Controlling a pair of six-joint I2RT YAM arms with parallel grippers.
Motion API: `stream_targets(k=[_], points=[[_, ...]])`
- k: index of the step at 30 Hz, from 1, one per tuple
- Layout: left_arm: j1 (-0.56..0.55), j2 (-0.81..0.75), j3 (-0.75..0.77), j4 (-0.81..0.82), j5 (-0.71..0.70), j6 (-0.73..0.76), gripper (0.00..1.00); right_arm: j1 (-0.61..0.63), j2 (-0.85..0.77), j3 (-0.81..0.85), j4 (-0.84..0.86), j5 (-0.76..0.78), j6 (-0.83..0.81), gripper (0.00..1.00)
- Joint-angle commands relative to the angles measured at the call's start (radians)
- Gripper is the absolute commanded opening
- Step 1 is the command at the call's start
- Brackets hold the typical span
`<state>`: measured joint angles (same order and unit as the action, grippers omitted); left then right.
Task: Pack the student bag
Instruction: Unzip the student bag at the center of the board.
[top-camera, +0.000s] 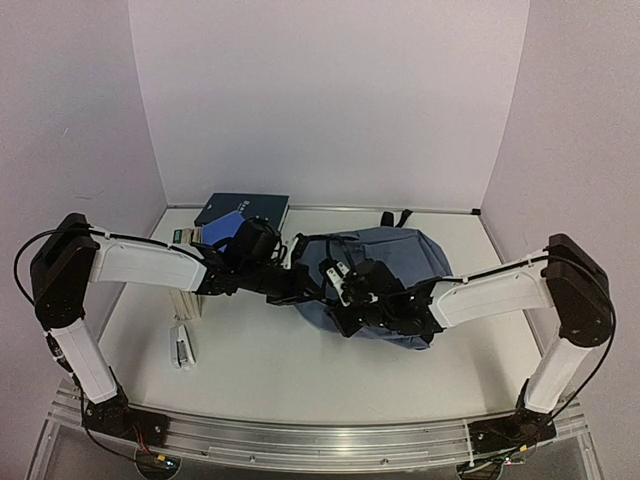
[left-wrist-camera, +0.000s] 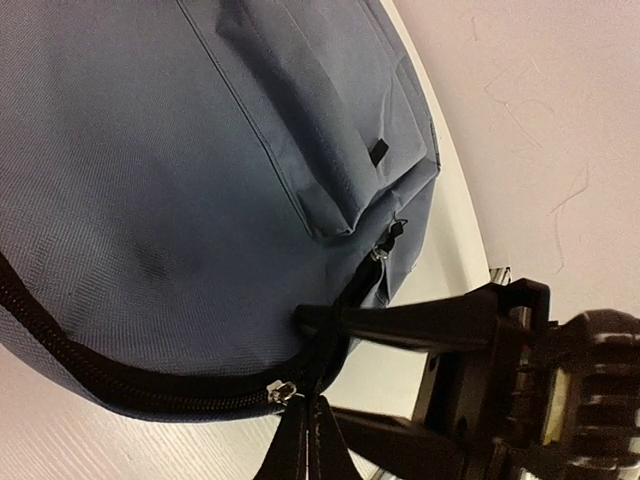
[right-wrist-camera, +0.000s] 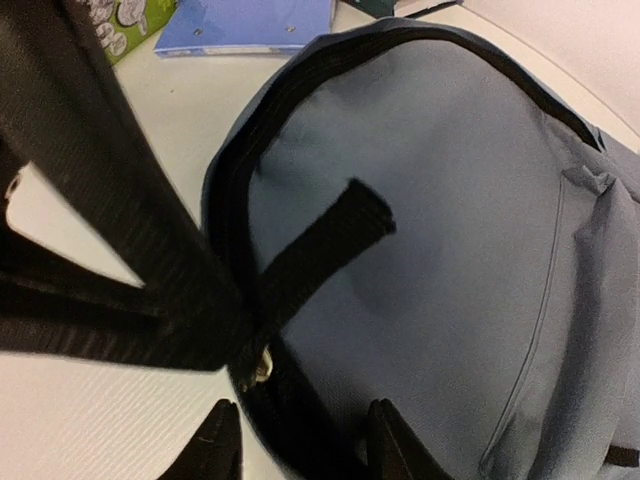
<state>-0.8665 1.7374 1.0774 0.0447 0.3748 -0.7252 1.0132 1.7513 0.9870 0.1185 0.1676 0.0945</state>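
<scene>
**On the white counter (top-camera: 280, 370), two arms meet at a backpack's zipper**

At mid-counter, a little right of centre, the student bag (top-camera: 400, 255) lies as a soft, rounded mound of blue-grey fabric, its fine weave plain in the wrist views. A black zipper (left-wrist-camera: 120, 385) curves along its edge and ends at a small metal slider (left-wrist-camera: 283, 392). A stitched front pocket (left-wrist-camera: 320, 130) carries a tiny black tag (left-wrist-camera: 378, 152) with no legible writing. Black shoulder straps (top-camera: 395, 218) poke out at the bag's far side.

The left arm (top-camera: 150, 265) reaches in from the left, its jaws clenched tight right beside the slider. They appear to pinch something there, though the close views leave it uncertain. A short band of black webbing (right-wrist-camera: 320, 250) juts from that spot across the fabric.

The right arm (top-camera: 500, 295) comes in over the bag from the right. Its jaws stand apart, with the dark zipper band between their tips.

Left of the bag, near the back wall, a navy book (top-camera: 245, 208) tops a small stack (top-camera: 190, 238); its pale lettering is too small to read. A light-blue cover (right-wrist-camera: 245, 25) and a green cartoon-printed item (right-wrist-camera: 130, 25) lie just past the bag's rim. A small white object (top-camera: 181, 347) rests nearer the front.
</scene>
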Motion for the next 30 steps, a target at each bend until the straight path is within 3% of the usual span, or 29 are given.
stream_targets(k=[1,3,10,30], points=[[0.005,-0.02,0.064,-0.012,-0.036,0.031,0.0,0.018,0.069,0.069,0.049,0.099,-0.06,0.13],[0.007,-0.019,0.07,-0.033,-0.08,0.023,0.0,0.034,0.068,0.063,0.046,0.121,-0.055,0.0],[0.054,-0.05,0.037,-0.036,-0.232,-0.009,0.0,0.058,-0.034,-0.066,0.028,0.134,0.09,0.0],[0.212,-0.092,-0.019,-0.038,-0.256,0.021,0.0,0.241,-0.231,-0.243,-0.118,0.117,0.403,0.0]])
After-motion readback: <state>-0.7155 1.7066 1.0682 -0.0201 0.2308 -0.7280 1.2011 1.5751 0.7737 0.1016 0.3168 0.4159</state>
